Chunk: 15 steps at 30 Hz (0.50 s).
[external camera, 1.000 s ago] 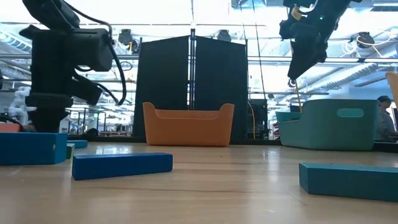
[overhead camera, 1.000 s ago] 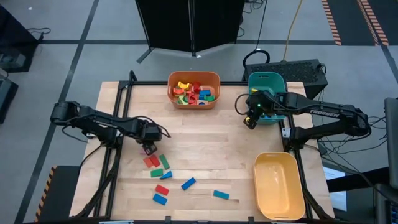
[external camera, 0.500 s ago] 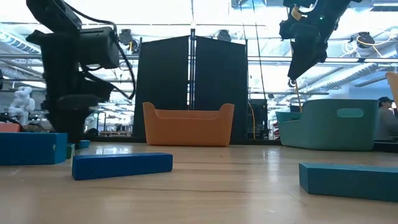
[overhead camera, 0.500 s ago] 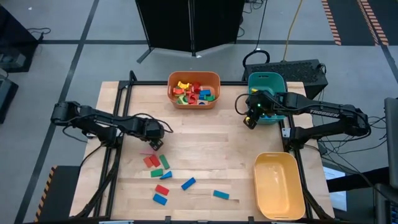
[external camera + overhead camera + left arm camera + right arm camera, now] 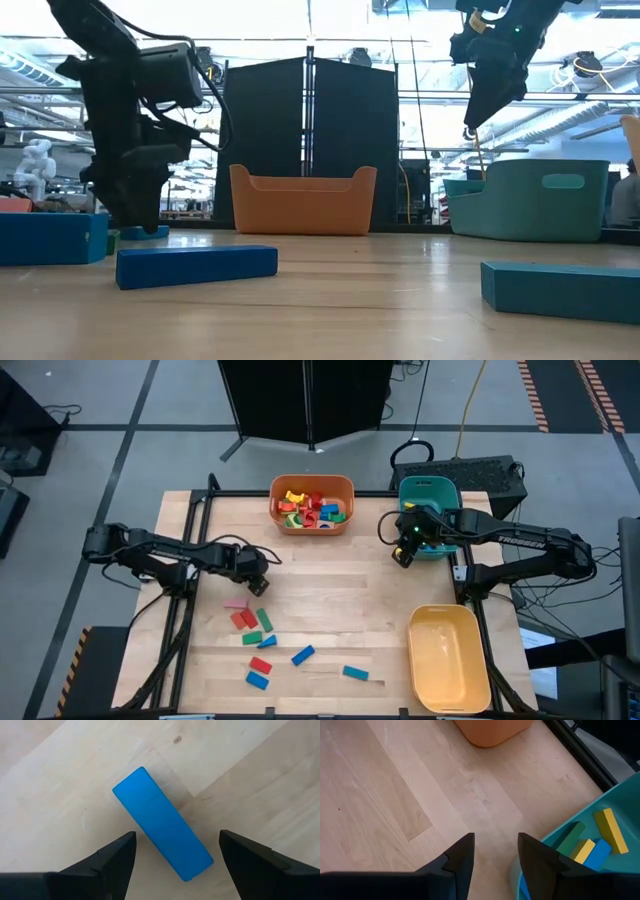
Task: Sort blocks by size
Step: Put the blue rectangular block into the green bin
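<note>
My left gripper (image 5: 257, 582) points down, open, at the table's left middle. In its wrist view a blue block (image 5: 162, 845) lies flat on the wood between the two fingers, touching neither. A pink block (image 5: 236, 603) lies just to the near side of this gripper. Red, green and blue blocks (image 5: 262, 640) are scattered flat toward the near edge. My right gripper (image 5: 403, 555) hangs open and empty high above the table beside the teal bin (image 5: 430, 488).
An orange bin (image 5: 275, 510) holding several blocks stands at the far middle. The teal bin (image 5: 570, 822) holds green, yellow and blue blocks. A yellow bin (image 5: 414, 650) sits at the near right. Bare wood lies in the table's middle.
My left gripper has moved toward the table's far edge and a little to the right, rolling as it went. The pink block now lies uncovered on the table where the gripper stood.
</note>
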Available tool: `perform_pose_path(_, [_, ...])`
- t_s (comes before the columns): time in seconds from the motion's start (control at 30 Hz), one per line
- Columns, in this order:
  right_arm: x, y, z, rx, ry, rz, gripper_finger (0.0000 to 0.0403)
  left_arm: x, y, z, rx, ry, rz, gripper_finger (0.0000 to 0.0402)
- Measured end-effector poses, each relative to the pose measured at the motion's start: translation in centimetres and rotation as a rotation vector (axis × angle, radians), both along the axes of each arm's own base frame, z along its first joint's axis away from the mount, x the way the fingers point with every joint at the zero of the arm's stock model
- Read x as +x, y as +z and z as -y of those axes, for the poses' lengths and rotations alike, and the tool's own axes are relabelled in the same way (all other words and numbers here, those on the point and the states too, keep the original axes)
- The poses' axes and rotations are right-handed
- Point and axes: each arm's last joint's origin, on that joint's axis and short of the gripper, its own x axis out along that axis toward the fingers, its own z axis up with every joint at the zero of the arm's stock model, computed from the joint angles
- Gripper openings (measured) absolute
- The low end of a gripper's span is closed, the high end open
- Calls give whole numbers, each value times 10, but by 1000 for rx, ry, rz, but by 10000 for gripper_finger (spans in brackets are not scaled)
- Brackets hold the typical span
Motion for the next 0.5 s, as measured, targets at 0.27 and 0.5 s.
perform_pose_path(0.27, [1,0,0,-6,-3,6,139,4,-11,-1,8,-10,-58,251])
perform_pose_path(0.5, [6,-23,-4,-28,13,35,139,9,-16,-1,20,-68,-62,174])
